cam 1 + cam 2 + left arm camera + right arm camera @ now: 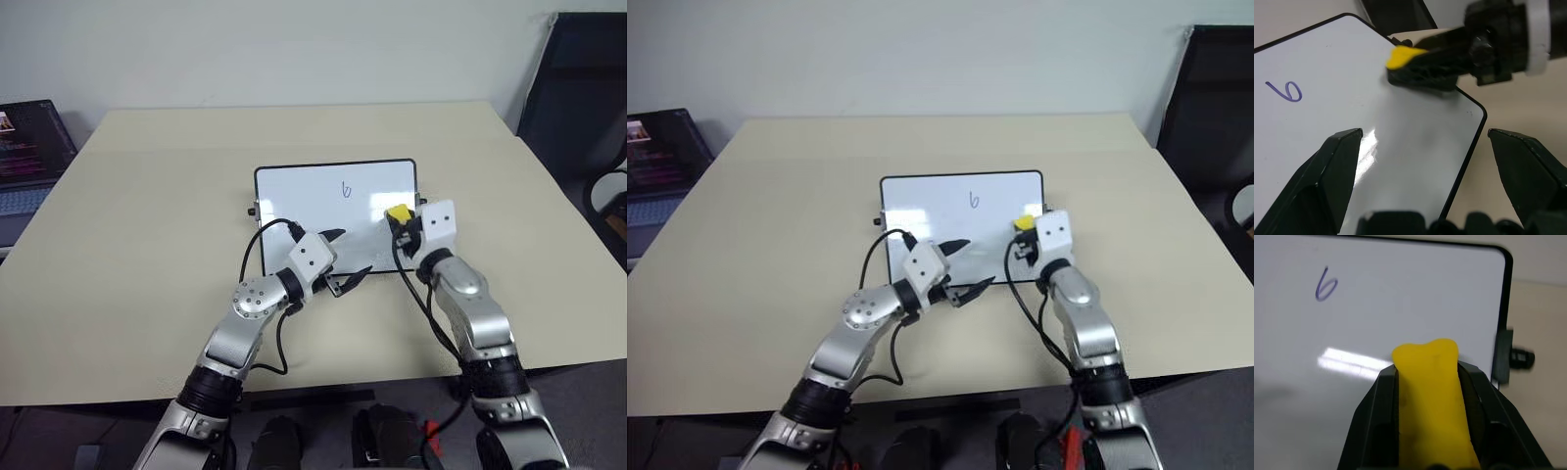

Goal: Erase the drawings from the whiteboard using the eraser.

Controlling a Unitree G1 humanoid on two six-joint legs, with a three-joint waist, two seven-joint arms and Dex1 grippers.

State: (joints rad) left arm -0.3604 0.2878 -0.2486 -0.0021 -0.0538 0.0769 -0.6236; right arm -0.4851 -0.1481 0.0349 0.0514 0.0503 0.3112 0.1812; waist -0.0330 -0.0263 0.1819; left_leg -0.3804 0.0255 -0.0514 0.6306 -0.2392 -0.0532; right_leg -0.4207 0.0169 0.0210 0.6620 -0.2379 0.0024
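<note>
The whiteboard lies flat on the bench, around the middle of the frame in the head views: white, glossy, thin black frame with a little knob on each short side. There's just one drawing showing, a small dark "6" a bit above the board's center. The eraser, a yellow block, sits pinched in the right hand over the board's right part.

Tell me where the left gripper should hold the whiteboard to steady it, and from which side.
Probably the near long edge of the whiteboard, from the robot's own side. The frame there is thin and straight, and the open left gripper already hangs at that edge. This also stays apart from the eraser in the right gripper and the remaining "6".
</note>
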